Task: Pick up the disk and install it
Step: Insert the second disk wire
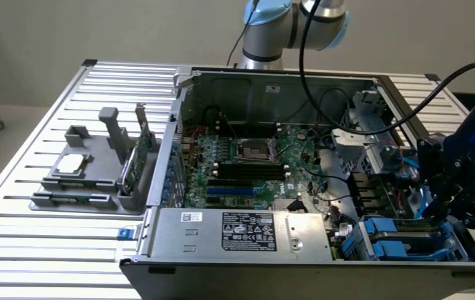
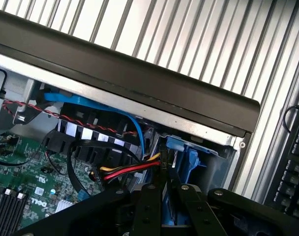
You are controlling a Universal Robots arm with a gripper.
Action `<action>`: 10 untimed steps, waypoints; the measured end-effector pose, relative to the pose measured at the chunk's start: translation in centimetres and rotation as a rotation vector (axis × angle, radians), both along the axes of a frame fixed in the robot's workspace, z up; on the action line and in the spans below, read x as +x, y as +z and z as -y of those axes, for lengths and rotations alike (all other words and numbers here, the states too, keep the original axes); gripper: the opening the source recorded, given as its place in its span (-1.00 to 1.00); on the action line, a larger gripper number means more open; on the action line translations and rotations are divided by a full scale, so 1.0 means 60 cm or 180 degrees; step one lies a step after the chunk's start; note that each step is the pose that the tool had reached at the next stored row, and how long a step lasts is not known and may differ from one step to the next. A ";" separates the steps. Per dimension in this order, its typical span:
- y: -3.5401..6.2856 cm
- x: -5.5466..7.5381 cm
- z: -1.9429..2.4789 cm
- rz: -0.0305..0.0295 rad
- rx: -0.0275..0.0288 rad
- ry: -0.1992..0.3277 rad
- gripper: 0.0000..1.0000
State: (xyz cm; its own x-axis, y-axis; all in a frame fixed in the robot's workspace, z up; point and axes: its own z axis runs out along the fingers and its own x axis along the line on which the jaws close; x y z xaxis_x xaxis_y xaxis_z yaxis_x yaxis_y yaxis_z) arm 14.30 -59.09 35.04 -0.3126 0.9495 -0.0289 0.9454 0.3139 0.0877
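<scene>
One gripper (image 2: 167, 191) | fingers (image 2: 148, 209) narrow, pinching one cable plug | over one open computer case (image 1: 220, 278) corner bay

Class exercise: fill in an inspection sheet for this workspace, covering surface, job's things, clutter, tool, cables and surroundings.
Surface: ribbed silver metal table carrying an open black computer case.
Job's things: disk in blue plastic carrier frame, at the case's corner drive bay.
Clutter: grey plastic parts stand with small silver chip and green circuit cards, exterior view's left.
Tool: black tool, apparently closed on the cable bundle's plug.
Cables: blue flat cable, red-yellow-black bundle beside the bay.
Surroundings: black keyboard; plain wall.
</scene>
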 end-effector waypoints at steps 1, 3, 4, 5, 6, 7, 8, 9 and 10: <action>0.000 0.000 0.0000 -0.0006 -0.0014 -0.0008 -0.65; -0.001 -0.001 0.0000 -0.0020 -0.0039 -0.0028 -0.65; -0.001 -0.001 0.0001 -0.0030 -0.0052 -0.0040 -0.65; -0.001 -0.001 0.0000 -0.0042 -0.0061 -0.0053 -0.65; -0.002 -0.001 0.0000 -0.0055 -0.0068 -0.0067 -0.65; -0.002 -0.001 0.0000 -0.0069 -0.0074 -0.0083 -0.65; -0.002 -0.001 0.0000 -0.0085 -0.0079 -0.0101 -0.65; -0.002 -0.001 0.0000 -0.0101 -0.0083 -0.0121 -0.65; -0.003 -0.001 0.0001 -0.0119 -0.0084 -0.0144 -0.65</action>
State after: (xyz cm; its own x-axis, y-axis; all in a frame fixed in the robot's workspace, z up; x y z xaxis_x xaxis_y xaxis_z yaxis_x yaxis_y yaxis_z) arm 14.25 -59.09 34.88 -0.2707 0.9617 -0.0433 0.9611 0.2726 0.0444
